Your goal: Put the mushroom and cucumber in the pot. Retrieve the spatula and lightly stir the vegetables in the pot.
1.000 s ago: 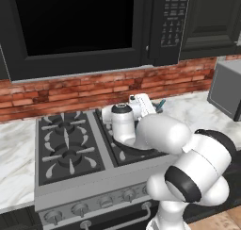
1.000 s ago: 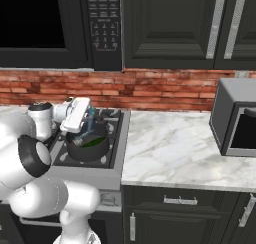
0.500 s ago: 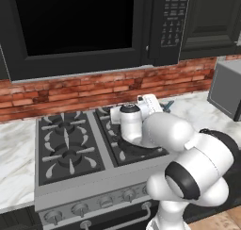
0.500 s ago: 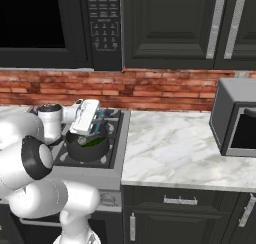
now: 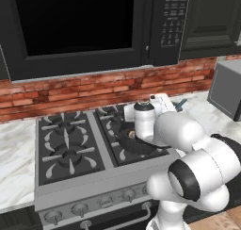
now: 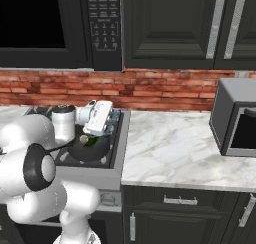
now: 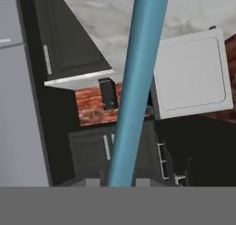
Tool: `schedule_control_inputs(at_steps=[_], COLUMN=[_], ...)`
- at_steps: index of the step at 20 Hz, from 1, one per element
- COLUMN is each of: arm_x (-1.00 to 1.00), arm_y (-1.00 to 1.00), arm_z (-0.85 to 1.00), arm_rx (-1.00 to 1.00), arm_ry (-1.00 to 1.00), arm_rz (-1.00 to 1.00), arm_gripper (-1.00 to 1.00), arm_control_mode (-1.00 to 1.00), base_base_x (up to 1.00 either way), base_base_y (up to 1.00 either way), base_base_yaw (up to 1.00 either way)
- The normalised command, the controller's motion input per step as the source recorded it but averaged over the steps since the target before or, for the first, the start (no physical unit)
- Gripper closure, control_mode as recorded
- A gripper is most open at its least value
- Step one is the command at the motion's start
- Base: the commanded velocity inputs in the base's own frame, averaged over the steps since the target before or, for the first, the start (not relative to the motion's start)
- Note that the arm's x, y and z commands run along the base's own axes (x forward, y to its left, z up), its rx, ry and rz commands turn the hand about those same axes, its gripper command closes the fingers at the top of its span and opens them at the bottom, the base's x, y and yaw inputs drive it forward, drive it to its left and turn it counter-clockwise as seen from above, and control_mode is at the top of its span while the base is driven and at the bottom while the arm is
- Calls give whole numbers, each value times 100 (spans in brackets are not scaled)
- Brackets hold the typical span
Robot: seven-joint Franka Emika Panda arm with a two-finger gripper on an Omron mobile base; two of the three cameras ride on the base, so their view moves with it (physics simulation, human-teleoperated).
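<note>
At centre-left of the right base view, the gripper (image 6: pixel 102 119) has moved right over the pot (image 6: pixel 89 147), fingers clamped on the spatula (image 7: pixel 137 88); green cucumber (image 6: pixel 90 140) lies inside, so stirring seems underway.

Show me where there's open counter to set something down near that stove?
The marble counter lies bare between the stove and the grey microwave. A smaller bare strip sits left of the burners. It is crowded over the pot, where the gripper holds the spatula.
</note>
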Motion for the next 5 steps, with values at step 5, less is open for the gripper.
schedule_control_inputs(at_steps=[5], arm_x=[-12], arm_y=[-7], arm_z=[59], arm_rx=[0], arm_ry=[3], arm_rz=[2], arm_gripper=[100], arm_control_mode=[-100], base_base_x=[0], base_base_y=[0], base_base_yaw=[0])
